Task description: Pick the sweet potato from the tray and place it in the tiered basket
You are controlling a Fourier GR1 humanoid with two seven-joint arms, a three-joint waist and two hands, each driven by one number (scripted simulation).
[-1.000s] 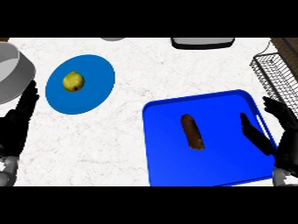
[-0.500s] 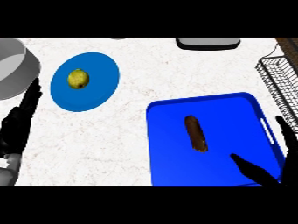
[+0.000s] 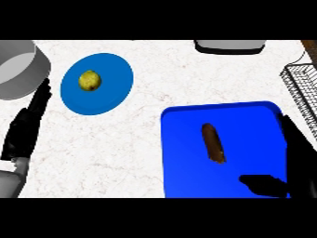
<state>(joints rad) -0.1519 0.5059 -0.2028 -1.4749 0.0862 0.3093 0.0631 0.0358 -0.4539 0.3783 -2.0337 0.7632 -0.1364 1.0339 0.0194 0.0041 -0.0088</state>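
Observation:
A brown sweet potato (image 3: 214,142) lies lengthwise in the middle of the blue tray (image 3: 188,176) at the lower right. My right hand (image 3: 299,160) hangs over the tray's right side, open, fingers stretched up along the edge and thumb (image 3: 260,183) reaching left below the potato without touching it. The wire tiered basket (image 3: 310,100) stands at the right edge, only partly in view. My left hand (image 3: 27,121) rests open at the far left, fingers up.
A blue plate (image 3: 113,90) with a yellow-green fruit (image 3: 90,80) sits at the upper left. A grey pot (image 3: 6,67) stands in the top left corner, and a grey appliance (image 3: 229,45) at the back edge.
The view has shifted, so the tray shows further right and lower. My right hand has come in lower over the tray's right side, thumb spread toward the potato. The potato has not moved.

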